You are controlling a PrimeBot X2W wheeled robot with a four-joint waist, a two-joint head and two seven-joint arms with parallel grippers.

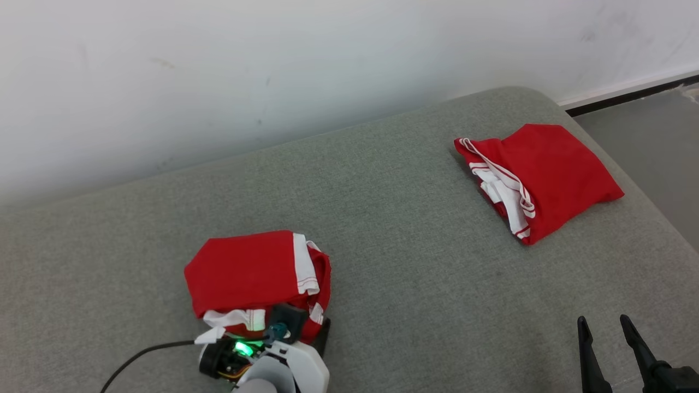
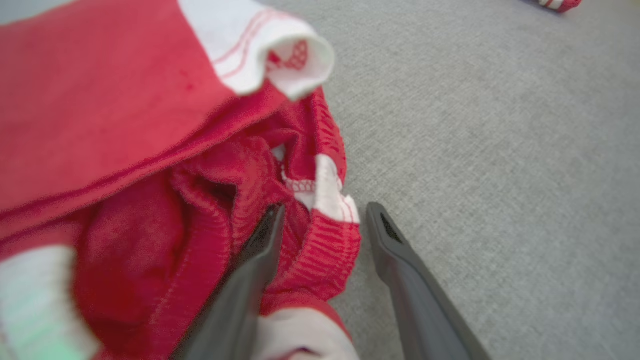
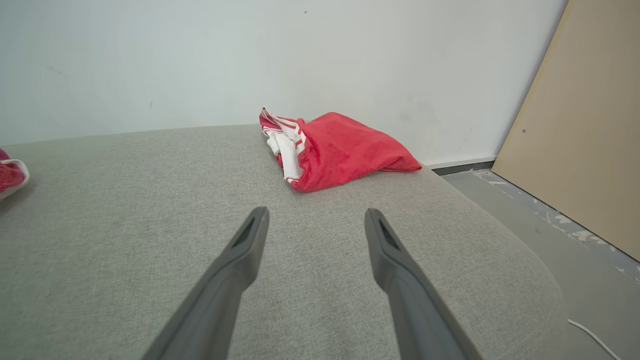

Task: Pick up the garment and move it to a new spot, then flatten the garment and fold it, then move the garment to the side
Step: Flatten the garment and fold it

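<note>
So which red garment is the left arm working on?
On the grey cushion, look front left, at the left gripper. The bunched red-and-white garment there has its ribbed band between the fingers; the other red garment lies apart, far right near the wall.

A big soft grey cushion point(image 1: 415, 262) had two things lying on it. A bunched-up red garment point(image 1: 246, 273) with white bands lay near the front, on the left. A folded red cloth point(image 1: 551, 169) with white stripes lay well apart from it, near the rounded back right corner.
</note>
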